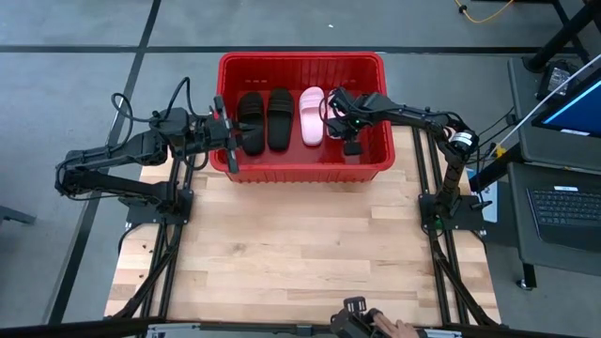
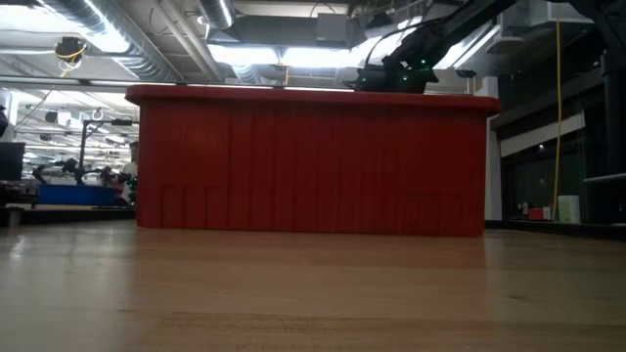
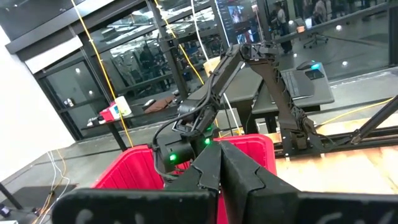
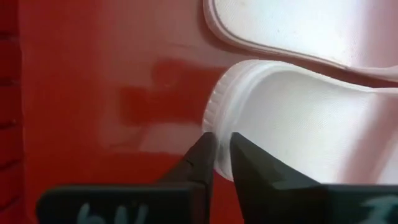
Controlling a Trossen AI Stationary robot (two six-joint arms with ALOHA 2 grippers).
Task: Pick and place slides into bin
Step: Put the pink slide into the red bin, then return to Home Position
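Progress looks close to complete: the bin (image 1: 305, 171) already holds two black slides (image 1: 265, 119) side by side and one pink slide (image 1: 312, 115) just beside them. My right gripper (image 1: 340, 111) is down inside the bin next to that pink slide, and in the right wrist view my fingers (image 4: 205, 163) are pinched narrow on the rim of a second pink slide (image 4: 298, 134), which hangs close over the red floor with the other pink slide (image 4: 311, 25) beyond it. From above, my own arm hides this second one, so I cannot say whether it touches the floor yet.

My left gripper (image 1: 228, 134) is at the bin's left wall, over the rim near the black slides. Its fingers (image 3: 249, 177) look pressed together with nothing between them, so I judge that arm is finished and waiting.

What is left, as I see it: set this last pink slide down beside its partner, let go and lift clear. No slide shows on the wooden table (image 1: 300, 253) outside the bin.
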